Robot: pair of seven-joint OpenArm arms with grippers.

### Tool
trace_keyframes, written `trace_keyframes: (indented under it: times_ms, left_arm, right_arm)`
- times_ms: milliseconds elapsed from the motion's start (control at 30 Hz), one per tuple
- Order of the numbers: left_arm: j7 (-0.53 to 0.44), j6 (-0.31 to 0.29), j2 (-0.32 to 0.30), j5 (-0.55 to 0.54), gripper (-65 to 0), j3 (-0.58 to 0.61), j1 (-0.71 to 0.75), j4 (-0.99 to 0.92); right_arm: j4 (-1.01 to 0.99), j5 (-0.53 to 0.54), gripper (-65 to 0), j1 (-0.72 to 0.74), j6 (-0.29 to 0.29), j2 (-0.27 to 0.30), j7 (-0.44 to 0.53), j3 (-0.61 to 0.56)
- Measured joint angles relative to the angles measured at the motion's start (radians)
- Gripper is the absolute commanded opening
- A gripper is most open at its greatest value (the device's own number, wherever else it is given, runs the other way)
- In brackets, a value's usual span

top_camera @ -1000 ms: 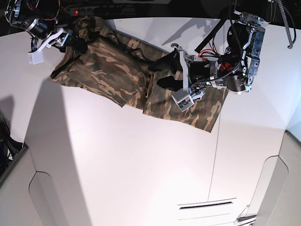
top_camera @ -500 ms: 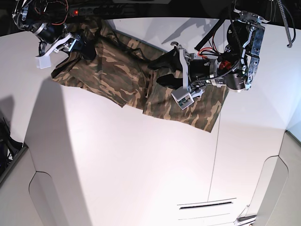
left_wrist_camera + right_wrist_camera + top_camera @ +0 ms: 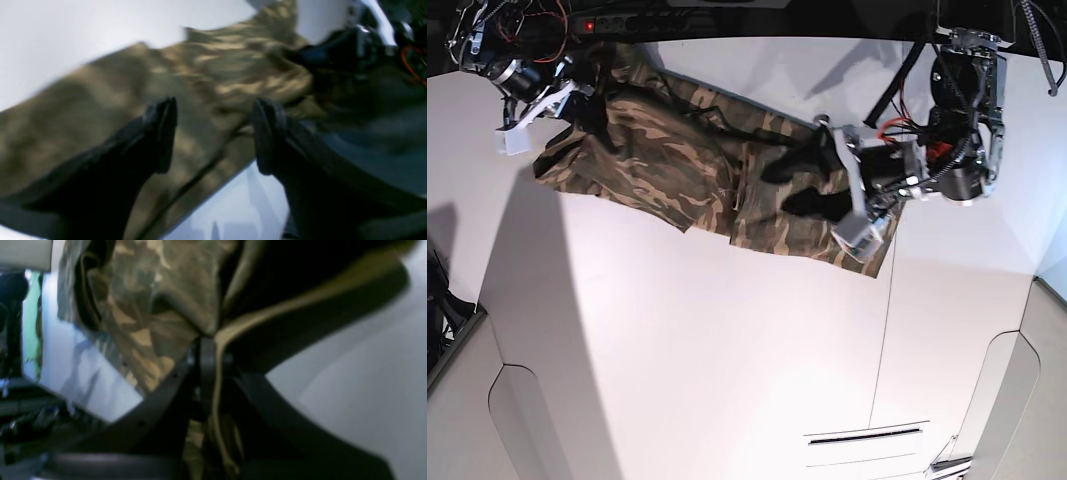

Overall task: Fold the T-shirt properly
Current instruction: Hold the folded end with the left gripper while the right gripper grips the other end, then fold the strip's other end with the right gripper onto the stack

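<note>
With the right gripper (image 3: 208, 353) pinched tight on an edge of the brown-and-olive camouflage cloth T-shirt (image 3: 667, 150) at the white table's (image 3: 727, 350) far side, the half-open, empty left gripper (image 3: 213, 133) should probably take the opposite edge before lifting.

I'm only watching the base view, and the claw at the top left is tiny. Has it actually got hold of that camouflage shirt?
Observer: Yes. In its own wrist view the right gripper is shut, pinching a tan-edged fold of the T-shirt.
Operator: And the other claw, over the middle of the shirt?
Observer: The left gripper is open, its two black fingers about half apart with cloth showing between them.
Operator: Is that one pressing on the shirt?
Observer: No, it is well above the shirt; its wrist view is blurred. White table shows beyond the cloth.
</note>
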Motion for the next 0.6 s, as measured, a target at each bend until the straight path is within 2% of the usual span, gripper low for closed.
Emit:
trace_keyframes:
  times_ms: [67, 133, 300, 433, 500, 600]
  left_arm:
    - [0.026, 0.0, 0.0, 0.0, -26.6, -0.059, 0.0, 0.0]
    - [0.057, 0.0, 0.0, 0.002, -26.6, -0.107, 0.0, 0.0]
    - [0.084, 0.0, 0.0, 0.001, -26.6, -0.181, 0.017, 0.0]
    - [0.078, 0.0, 0.003, -0.003, -26.6, -0.185, 0.064, -0.019]
    - [0.046, 0.0, 0.008, -0.002, -26.6, -0.184, 0.101, -0.039]
    - [0.023, 0.0, 0.026, 0.002, -26.6, -0.185, 0.156, -0.061]
  right_arm:
    - [0.0, 0.0, -65.0, 0.02, 0.0, 0.018, -0.002, 0.043]
    - [-0.001, 0.003, -65.0, 0.043, 0.001, 0.061, -0.003, 0.079]
    - [-0.001, 0.003, -65.0, 0.095, 0.0, 0.214, -0.006, 0.142]
    - [-0.001, 0.035, -65.0, 0.156, 0.0, 0.319, -0.044, 0.146]
    - [-0.001, 0.06, -65.0, 0.201, 0.0, 0.341, -0.077, 0.143]
    - [-0.001, 0.068, -65.0, 0.261, 0.0, 0.34, -0.084, 0.111]
